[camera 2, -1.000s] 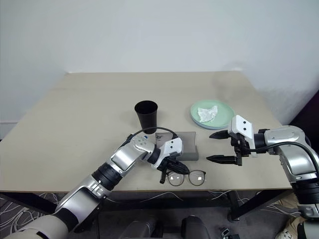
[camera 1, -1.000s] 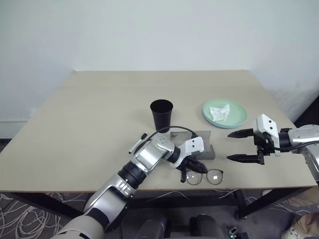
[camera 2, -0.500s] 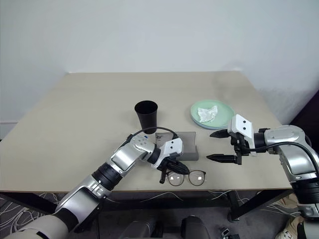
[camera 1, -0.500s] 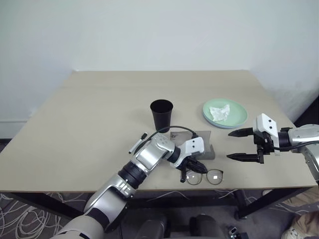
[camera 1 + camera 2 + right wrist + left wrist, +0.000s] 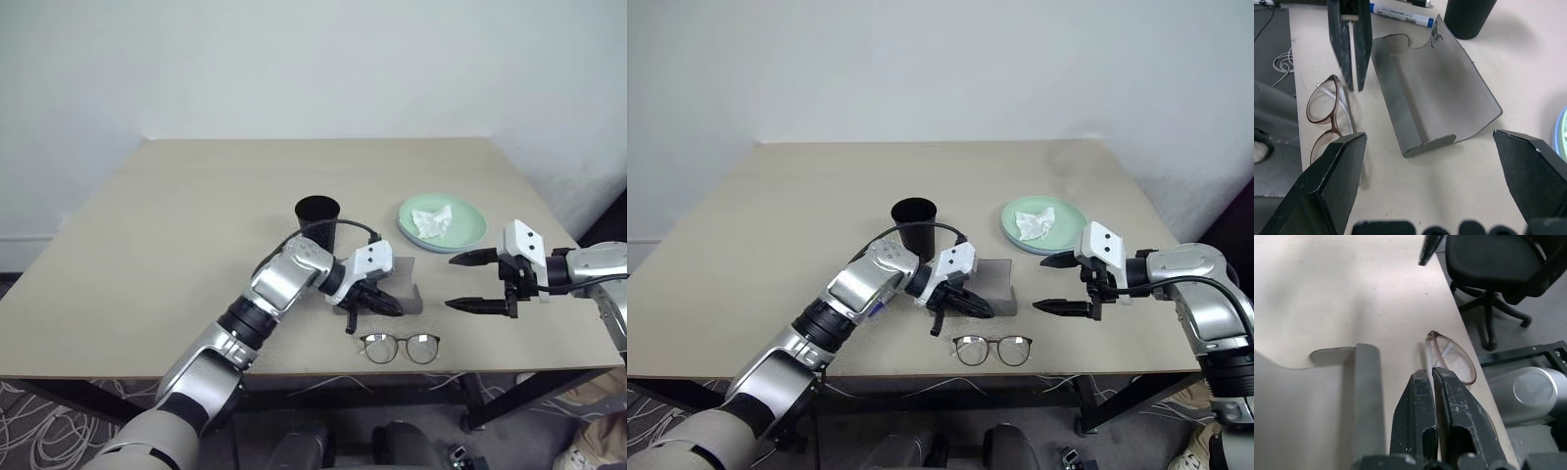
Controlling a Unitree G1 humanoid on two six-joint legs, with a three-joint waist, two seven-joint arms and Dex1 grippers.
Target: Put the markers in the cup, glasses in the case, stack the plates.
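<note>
The left half of the worktop (image 5: 147,245) is bare all the way out to its left and far edges. A marker (image 5: 1399,14) with a blue cap lies flat beside the cup; the left arm hides most of it from above. The black cup (image 5: 316,223) stands upright near the middle, mouth up. Just right of it the left claw (image 5: 384,305) hovers with its fingers pressed together; a pale sliver seems to sit between them, though I can't make out what it is. It hangs over the near lip of the grey case (image 5: 991,287), which lies open and flat with its long axis running left to right. The glasses (image 5: 400,347) lie in front of the case, close to the worktop's near edge, lenses side by side left to right, apart from the claw. Further right and back, the green plate (image 5: 462,233) sits with a crumpled tissue (image 5: 431,220) on it. The right claw (image 5: 478,281) hangs spread wide and empty, pointing left toward the case, near the right edge.
</note>
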